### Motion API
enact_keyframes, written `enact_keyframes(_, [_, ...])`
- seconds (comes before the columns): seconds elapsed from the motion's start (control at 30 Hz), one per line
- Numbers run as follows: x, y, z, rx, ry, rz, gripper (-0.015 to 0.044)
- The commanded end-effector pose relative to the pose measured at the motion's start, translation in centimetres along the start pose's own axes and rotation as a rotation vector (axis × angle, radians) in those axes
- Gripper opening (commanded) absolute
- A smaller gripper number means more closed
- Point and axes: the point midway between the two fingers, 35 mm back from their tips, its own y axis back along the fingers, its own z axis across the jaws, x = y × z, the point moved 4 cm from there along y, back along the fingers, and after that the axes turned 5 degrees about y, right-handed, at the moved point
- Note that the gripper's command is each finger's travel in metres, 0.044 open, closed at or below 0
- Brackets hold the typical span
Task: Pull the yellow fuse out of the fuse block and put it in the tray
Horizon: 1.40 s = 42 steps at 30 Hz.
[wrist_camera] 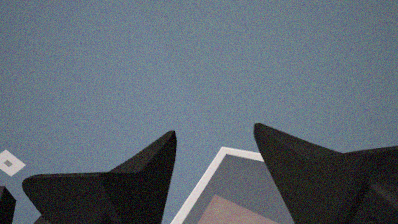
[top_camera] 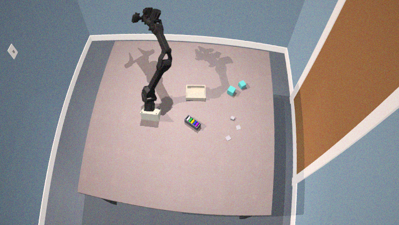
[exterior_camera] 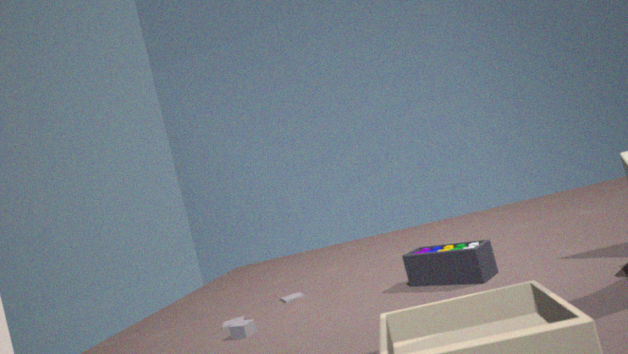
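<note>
Table (top_camera: 172,167) is occupied by fuse block (top_camera: 192,122), tray (top_camera: 196,92), two cyan cubes (top_camera: 231,90), three grey tiles (top_camera: 237,127), arm base (top_camera: 150,114).

Bare test room: blue walls (exterior_camera: 307,109), lone table (top_camera: 172,173) with arm (top_camera: 160,64), orange board (top_camera: 343,83)

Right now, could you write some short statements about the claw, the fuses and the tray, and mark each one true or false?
1. The claw holds the yellow fuse. False: the claw is open with nothing between its fingers, and the yellow fuse sits in the fuse block.
2. The tray has no fuse in it. True.
3. The arm is raised high, far from the block. True.
4. The two cyan cubes lie inside the tray. False: they stand on the table beside it.
5. The block lies between the arm's base and three small white pieces. True.
</note>
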Motion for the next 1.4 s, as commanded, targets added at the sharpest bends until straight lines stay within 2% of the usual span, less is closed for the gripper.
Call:
enact_keyframes(0.0, [0.1,0.0,0.0,0.002,0.000,0.003,0.0259])
enact_keyframes(0.27, [5.7,-2.8,-2.5,0.146,0.013,0.195,0.0060])
enact_keyframes(0.63, [13.3,-3.6,-8.8,0.380,-0.028,0.430,0.0060])
enact_keyframes(1.0, [19.1,-1.0,-15.4,0.614,-0.116,0.595,0.0060])
enact_keyframes(1.17, [22.5,2.7,-20.3,0.808,-0.235,0.679,0.0060])
enact_keyframes(1.37, [25.9,9.5,-25.8,1.077,-0.412,0.737,0.0060])
